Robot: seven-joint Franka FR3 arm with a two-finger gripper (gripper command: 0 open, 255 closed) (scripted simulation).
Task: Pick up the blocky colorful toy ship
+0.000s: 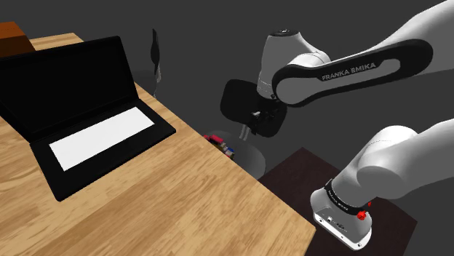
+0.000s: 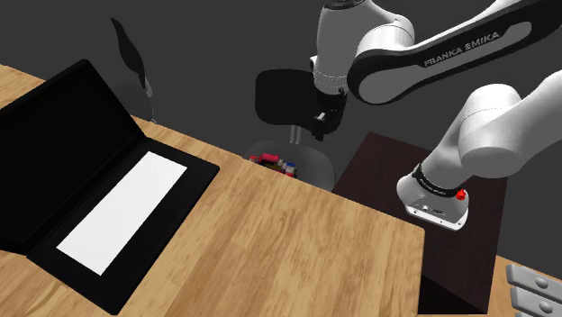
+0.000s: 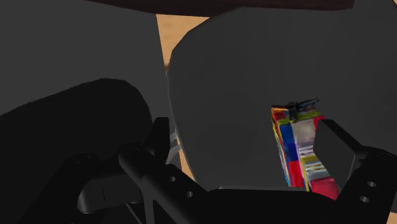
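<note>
Hanging beyond the far edge of the wooden table (image 1: 182, 196), the black gripper (image 1: 249, 132) points down over the round grey seat (image 1: 253, 158) of a chair w/ a black backrest (image 1: 236, 98). Its two fingers stand clearly apart, i.e. the hand is spread and clasps nothing.

The blocky toy ship (image 1: 220, 142) lies on this seat, just behind the table edge. It is a bit to the shoulder view's left of the gripper and lower than the fingertips, so the two are near but apart. In the second exterior view the ship (image 2: 274, 163) sits at the side of the seat (image 2: 313, 167) next to the table, w/ the gripper (image 2: 322, 126) above it, towards that view's right.

In the wrist view the ship (image 3: 298, 149) shows bands of red, yellow, blue, white and green. It is close beside one finger (image 3: 336, 149) and partly covered by it, while the other finger (image 3: 159, 137) is well apart from it. Whether the near finger touches the ship, I cannot tell.

On the table stands an open black laptop (image 1: 80, 116) w/ a white keyboard area, well apart from the ship. The arm's stand (image 1: 313, 174) is a dark brown box next to the table.
</note>
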